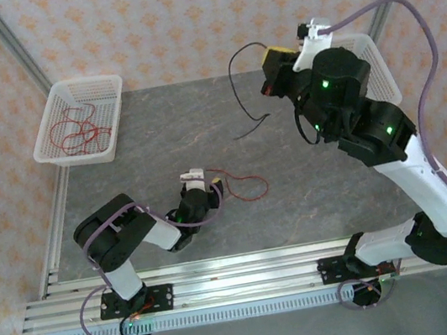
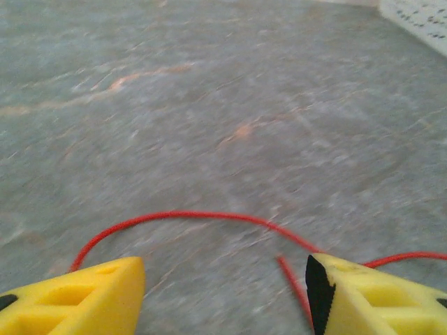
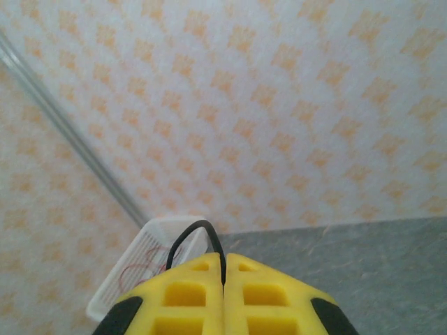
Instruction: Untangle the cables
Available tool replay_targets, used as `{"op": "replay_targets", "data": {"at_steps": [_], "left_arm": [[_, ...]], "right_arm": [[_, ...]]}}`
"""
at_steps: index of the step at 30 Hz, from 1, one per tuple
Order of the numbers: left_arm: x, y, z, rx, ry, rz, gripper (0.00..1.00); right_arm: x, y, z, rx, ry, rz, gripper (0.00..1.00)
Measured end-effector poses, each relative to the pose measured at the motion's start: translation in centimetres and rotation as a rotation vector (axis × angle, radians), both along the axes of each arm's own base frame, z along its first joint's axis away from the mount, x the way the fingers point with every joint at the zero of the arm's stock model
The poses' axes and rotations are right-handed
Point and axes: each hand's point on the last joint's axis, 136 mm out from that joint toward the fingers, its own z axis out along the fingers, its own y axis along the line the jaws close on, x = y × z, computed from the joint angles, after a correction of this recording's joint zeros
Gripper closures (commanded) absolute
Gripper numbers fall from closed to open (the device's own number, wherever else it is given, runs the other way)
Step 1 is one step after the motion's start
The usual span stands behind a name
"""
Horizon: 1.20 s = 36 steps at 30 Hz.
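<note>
A thin red cable (image 1: 262,183) lies in a loose loop on the grey table. In the left wrist view it arcs (image 2: 195,215) in front of my left gripper (image 2: 223,296). That gripper (image 1: 220,187) is low over the table and open, and one loose red end runs along the inside of its right finger (image 2: 370,293). My right gripper (image 1: 265,63) is raised high at the back, shut on a black cable (image 1: 232,77) that hangs down in a curve to the table. The same black cable (image 3: 192,230) bends up out of the closed fingertips of the right gripper (image 3: 225,259).
A white basket (image 1: 114,95) at the back left holds several red cables (image 1: 77,131); the basket (image 3: 122,289) also shows in the right wrist view. A second white basket (image 1: 382,66) stands at the back right behind the right arm. Patterned walls close in the table.
</note>
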Motion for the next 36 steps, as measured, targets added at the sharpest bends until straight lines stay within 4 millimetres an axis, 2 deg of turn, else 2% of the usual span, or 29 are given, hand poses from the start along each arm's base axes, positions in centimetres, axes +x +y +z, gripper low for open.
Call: {"op": "replay_targets", "data": {"at_steps": [3, 5, 9, 14, 18, 21, 26, 30, 32, 36], "left_arm": [[-0.3, -0.3, 0.1, -0.027, 0.008, -0.02, 0.36], [-0.4, -0.7, 1.1, -0.051, -0.006, -0.039, 0.35], [-0.5, -1.3, 5.4, -0.126, -0.073, -0.071, 0.33], [-1.1, -0.9, 10.9, -0.185, -0.151, -0.083, 0.31], [-2.2, 0.1, 14.2, -0.196, -0.187, -0.088, 0.31], [-3.0, 1.1, 15.8, -0.204, -0.2, -0.082, 0.31], [-4.5, 2.5, 17.1, -0.204, -0.198, -0.08, 0.31], [-5.6, 3.6, 17.7, -0.219, -0.203, -0.075, 0.32], [-6.0, 4.1, 17.2, -0.226, -0.196, -0.071, 0.32], [-6.8, 4.6, 14.8, -0.218, -0.144, -0.063, 0.32]], "right_arm": [[2.6, -2.2, 0.2, -0.028, -0.002, -0.086, 1.0], [4.8, -4.3, -0.2, -0.05, 0.01, -0.156, 1.0], [9.0, -7.7, -2.0, -0.092, 0.056, -0.254, 1.0], [13.4, -10.9, -4.2, -0.113, 0.114, -0.311, 1.0], [15.6, -13.8, -5.8, -0.121, 0.153, -0.367, 1.0], [16.7, -16.2, -6.5, -0.122, 0.169, -0.413, 1.0], [18.7, -20.5, -7.7, -0.115, 0.179, -0.507, 1.0], [20.6, -23.0, -9.2, -0.114, 0.195, -0.56, 1.0], [21.5, -23.8, -10.1, -0.115, 0.204, -0.575, 1.0], [23.2, -24.6, -11.8, -0.128, 0.223, -0.598, 1.0]]}}
